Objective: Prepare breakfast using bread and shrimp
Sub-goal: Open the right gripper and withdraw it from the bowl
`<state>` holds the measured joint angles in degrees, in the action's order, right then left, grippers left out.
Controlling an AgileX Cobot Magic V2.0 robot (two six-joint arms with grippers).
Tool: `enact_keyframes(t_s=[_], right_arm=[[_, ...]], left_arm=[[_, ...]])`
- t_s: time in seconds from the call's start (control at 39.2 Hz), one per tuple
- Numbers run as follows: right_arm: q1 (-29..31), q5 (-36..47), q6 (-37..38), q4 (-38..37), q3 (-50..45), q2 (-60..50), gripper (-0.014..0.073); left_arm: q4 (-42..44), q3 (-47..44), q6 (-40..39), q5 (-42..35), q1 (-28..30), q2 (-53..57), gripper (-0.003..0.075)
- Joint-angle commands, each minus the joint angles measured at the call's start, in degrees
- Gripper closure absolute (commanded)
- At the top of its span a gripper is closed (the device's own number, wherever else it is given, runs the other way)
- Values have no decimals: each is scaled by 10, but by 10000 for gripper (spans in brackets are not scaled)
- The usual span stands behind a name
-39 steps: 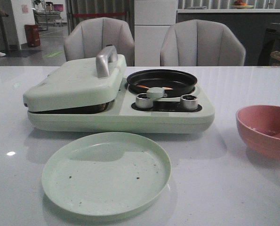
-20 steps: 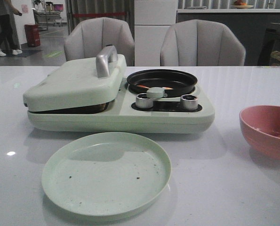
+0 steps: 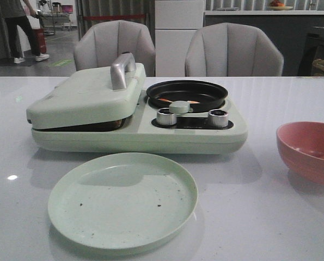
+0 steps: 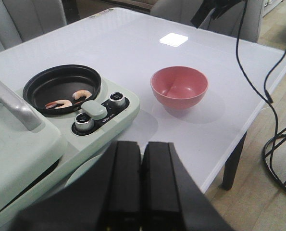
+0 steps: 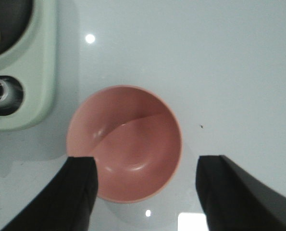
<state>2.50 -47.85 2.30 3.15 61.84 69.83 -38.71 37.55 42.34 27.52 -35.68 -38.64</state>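
left end effector (image 4: pixel 142 192) closed, empty | right end effector (image 5: pixel 145 185) open (above bowl (image 5: pixel 124 142)); shrimp (image 4: pixel 58 103) in pan (image 4: pixel 62 88)

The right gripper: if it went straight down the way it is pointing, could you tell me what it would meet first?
Most likely the pink bowl. The right gripper is open and points down at the table, with the bowl below its fingers. Height above it is unclear.
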Motion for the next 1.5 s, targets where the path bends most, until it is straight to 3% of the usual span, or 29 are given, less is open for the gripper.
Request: enact_keyframes(t_s=[0.0,0.26,0.54,0.77,0.87,1.17,1.33,1.48], right_arm=[[-33,11,-23,-2,13,-67,50],[-78,20,-40,-6,-74,-209,51],[-79,-3,-54,1,-190,-362,51],[-79,-4,-53,-2,-241,-420,68],[-79,-8,-53,-3,-245,-423,155],[-79,-10,-53,-2,-245,-423,573],[-79,-10,-53,-2,-245,-423,578],[-79,-14,-53,-2,-245,-423,578]], left_arm=[[-18,17,1,-39,-4,-1,621],[-18,17,1,-39,-4,-1,621],[-18,17,1,-39,-4,-1,621],[-18,17,1,-39,-4,-1,621],[-18,17,1,-39,-4,-1,621],[-18,17,1,-39,-4,-1,621],[-15,17,-5,-41,0,-1,620],[-12,15,-78,-80,31,-1,617]])
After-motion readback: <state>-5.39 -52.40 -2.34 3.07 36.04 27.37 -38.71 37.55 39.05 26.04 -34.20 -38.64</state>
